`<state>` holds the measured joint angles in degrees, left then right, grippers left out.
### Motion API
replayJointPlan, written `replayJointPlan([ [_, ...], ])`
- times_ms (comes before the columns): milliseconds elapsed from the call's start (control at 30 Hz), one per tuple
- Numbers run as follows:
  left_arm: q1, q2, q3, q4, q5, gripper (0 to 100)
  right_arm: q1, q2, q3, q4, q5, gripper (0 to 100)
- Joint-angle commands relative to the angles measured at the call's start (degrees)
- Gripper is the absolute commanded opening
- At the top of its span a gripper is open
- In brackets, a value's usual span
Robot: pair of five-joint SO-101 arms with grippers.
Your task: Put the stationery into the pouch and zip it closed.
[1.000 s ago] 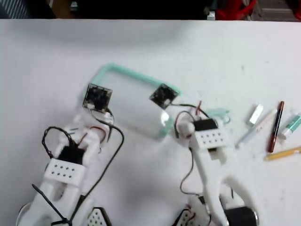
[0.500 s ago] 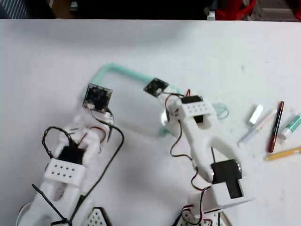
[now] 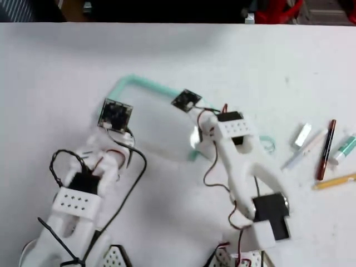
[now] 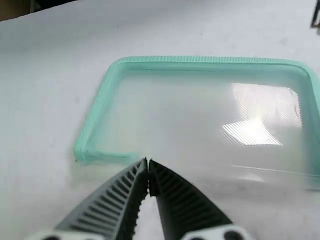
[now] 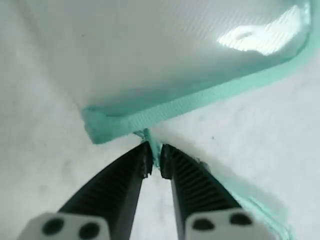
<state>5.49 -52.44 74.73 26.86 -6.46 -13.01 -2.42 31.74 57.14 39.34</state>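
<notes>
High view: the clear pouch (image 3: pixel 153 119) with its teal edge lies flat at the middle of the table (image 3: pixel 67 61). The stationery (image 3: pixel 326 149), a yellow pencil (image 3: pixel 334 182) among it, lies loose well apart at the pouch's 3 o'clock, none of it inside. The left arm (image 3: pixel 78 194) comes in from 7 o'clock to the pouch's near left corner, and the right arm (image 3: pixel 245 172) from 5 o'clock to its near right corner. Left wrist view: the left gripper (image 4: pixel 148 167) has its fingers together, tips at the near edge of the pouch (image 4: pixel 200 115), just beside the end of the teal trim. You cannot tell whether the film is pinched between them. Right wrist view: the right gripper (image 5: pixel 155 152) is clamped on the teal zip tab (image 5: pixel 148 136), which stands between the fingers at the corner of the pouch (image 5: pixel 165 45). Judged from this, you are at the opening step, since loading has not yet begun. The next move likely calls for drawing the tab along the teal edge (image 5: pixel 200 100) while the left gripper steadies the pouch so it does not slide or buckle.
</notes>
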Motion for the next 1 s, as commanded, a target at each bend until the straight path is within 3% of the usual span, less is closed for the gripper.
replayJointPlan([
  [0, 0.5, -1.0, -0.4, -1.0, -0.7, 9, 1.1, -9.6, 1.5, 0.8, -4.5, 1.8],
  [100, 0.6, -1.0, -0.4, -0.9, -0.5, 17, -0.5, -15.8, 4.9, 0.9, -4.6, 1.8],
  [267, 0.9, -1.4, -0.8, 1.5, -1.0, 18, -3.1, -25.6, 6.9, 4.5, -4.9, 1.8],
  [400, 5.0, -1.4, -3.0, 7.0, -11.5, 19, -4.9, -33.9, 6.3, 8.7, -5.0, 1.8],
  [500, 8.9, -1.4, -4.9, 12.4, -11.7, 19, -6.1, -38.5, 5.4, 11.8, -5.0, 1.7],
  [633, 8.8, -1.4, -6.6, 15.3, -12.0, 19, -6.5, -42.1, 0.9, 17.2, -5.2, 1.7],
  [767, 10.2, -2.5, -7.7, 19.0, -15.9, 19, -6.5, -42.5, -7.7, 23.3, -10.1, 1.7],
  [967, 10.9, -15.5, -7.6, 26.8, -14.2, 19, -9.9, -42.4, -16.7, 28.5, -10.8, 1.7],
])
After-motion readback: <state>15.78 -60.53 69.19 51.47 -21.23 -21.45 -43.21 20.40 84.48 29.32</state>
